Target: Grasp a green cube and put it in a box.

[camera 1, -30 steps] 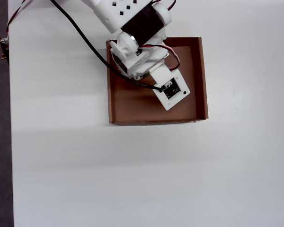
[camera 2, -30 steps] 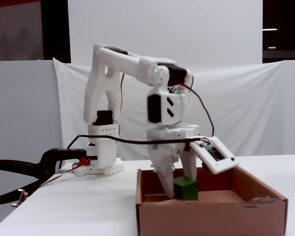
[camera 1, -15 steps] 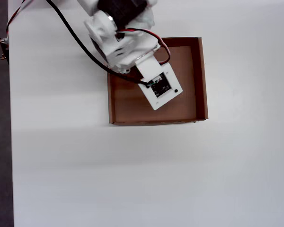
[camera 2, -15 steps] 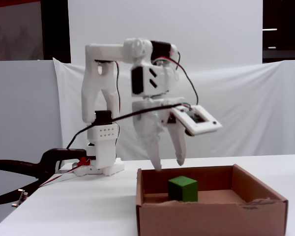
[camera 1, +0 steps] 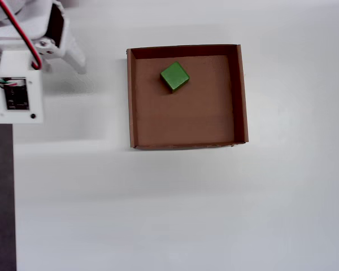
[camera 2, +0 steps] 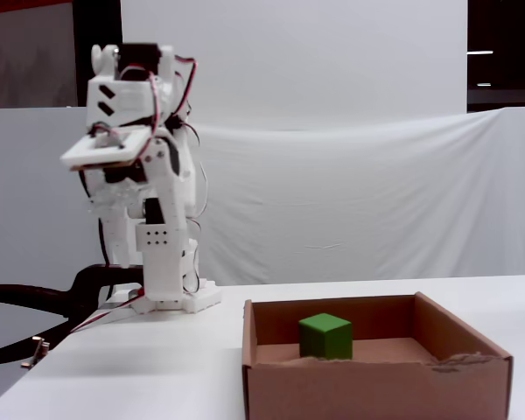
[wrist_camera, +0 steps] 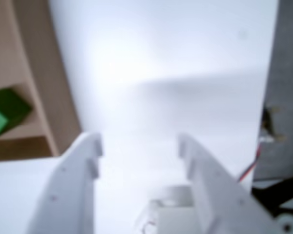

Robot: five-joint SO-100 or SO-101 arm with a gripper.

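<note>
The green cube [camera 1: 174, 77] rests on the floor of the box [camera 1: 131, 107], near its far wall in the overhead view, with nothing touching it. The fixed view shows the green cube [camera 2: 325, 336] inside the box [camera 2: 376, 389]. In the wrist view my gripper [wrist_camera: 139, 144] stands open over the bare white table with nothing between its fingers. The cube [wrist_camera: 5, 117] and a box wall [wrist_camera: 58, 97] lie off to its left there. My arm [camera 2: 131, 114] is folded back above its base, well clear of the box.
A black clamp [camera 2: 35, 302] holds the arm's base [camera 2: 171, 280] at the table's left edge. The dark strip [camera 1: 0, 197] marks where the table ends. The wrist camera board [camera 1: 16, 93] hangs over that edge. A white cloth backdrop stands behind the table.
The arm rose out of the box and swung back left to above its base. The gripper stays open. The cube stays on the box floor.
</note>
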